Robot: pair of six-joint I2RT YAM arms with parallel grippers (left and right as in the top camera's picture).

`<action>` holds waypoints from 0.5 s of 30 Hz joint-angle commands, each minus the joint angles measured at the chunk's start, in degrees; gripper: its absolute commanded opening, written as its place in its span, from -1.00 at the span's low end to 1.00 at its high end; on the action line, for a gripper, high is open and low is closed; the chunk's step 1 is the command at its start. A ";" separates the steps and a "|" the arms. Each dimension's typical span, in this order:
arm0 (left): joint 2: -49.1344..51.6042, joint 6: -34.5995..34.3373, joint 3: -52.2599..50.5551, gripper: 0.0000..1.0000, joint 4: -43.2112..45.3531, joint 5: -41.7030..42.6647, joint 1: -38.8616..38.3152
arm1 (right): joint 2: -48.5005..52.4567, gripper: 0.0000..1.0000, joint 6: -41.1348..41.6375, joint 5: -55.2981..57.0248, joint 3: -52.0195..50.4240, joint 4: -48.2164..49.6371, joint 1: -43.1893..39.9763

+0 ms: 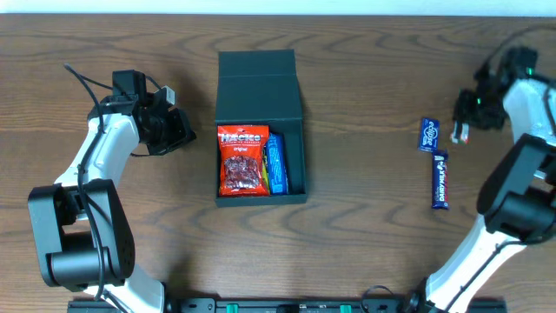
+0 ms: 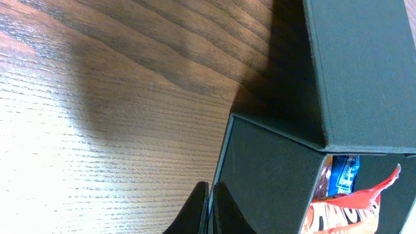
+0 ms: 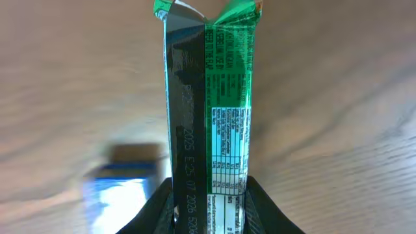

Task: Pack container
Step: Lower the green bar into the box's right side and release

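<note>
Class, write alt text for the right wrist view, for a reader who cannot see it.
The right gripper holds a green snack bar, its printed nutrition label facing the camera. Behind it, a blurred blue packet lies on the wooden table.

Left arm (image 1: pixel 95 154), right arm (image 1: pixel 526 100): white links, black joints, black cables.

The desk (image 1: pixel 365 252) was a broad slab of dark brown wood, or a veneer made to look like it, with long wavy grain running from its left edge to its right. Beyond the far edge a thin pale strip (image 1: pixel 278 7) showed; wall or floor, I could not tell. The light was fairly even. Close up near the left side, the surface took a washed-out sheen (image 2: pixel 58 162), with a soft grey shadow (image 2: pixel 130 71) across it. Toward the right edge the grain was a darker brown.
</note>
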 commanded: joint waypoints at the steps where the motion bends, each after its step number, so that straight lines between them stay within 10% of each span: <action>1: 0.63 -0.37 1.09 -0.88 0.02 0.28 -0.17 | -1.86 -0.97 1.75 -1.77 9.07 -3.93 5.18; 15: 0.63 1.05 1.09 -0.88 0.07 0.37 -0.15 | -3.87 -0.97 17.22 -6.38 17.79 -22.58 42.86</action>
